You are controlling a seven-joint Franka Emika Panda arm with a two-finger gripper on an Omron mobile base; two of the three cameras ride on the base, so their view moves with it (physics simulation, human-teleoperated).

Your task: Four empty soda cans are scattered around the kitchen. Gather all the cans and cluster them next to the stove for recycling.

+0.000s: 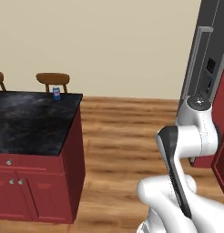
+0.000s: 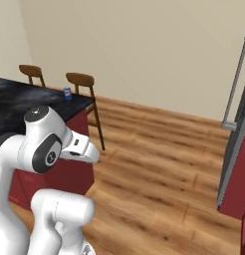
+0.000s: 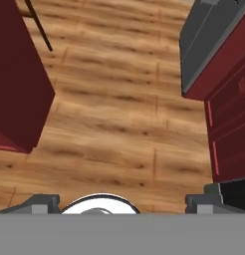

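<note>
Island counter (image 1: 32,123): we see it to our left, black marbled top on dark red cabinets.
Arm (image 1: 177,154): folded close over the base, hand aimed down at the wooden floor (image 3: 109,124).
Soda can (image 1: 56,94): blue and white, upright at the counter's far corner, well apart, ahead-left of us.
Jaws: spread wide, empty.

A blue and white soda can (image 1: 56,93) stands upright at the far right corner of the black marbled surface (image 1: 27,120) of the dark red island, just before a wooden chair (image 1: 53,80).
</note>
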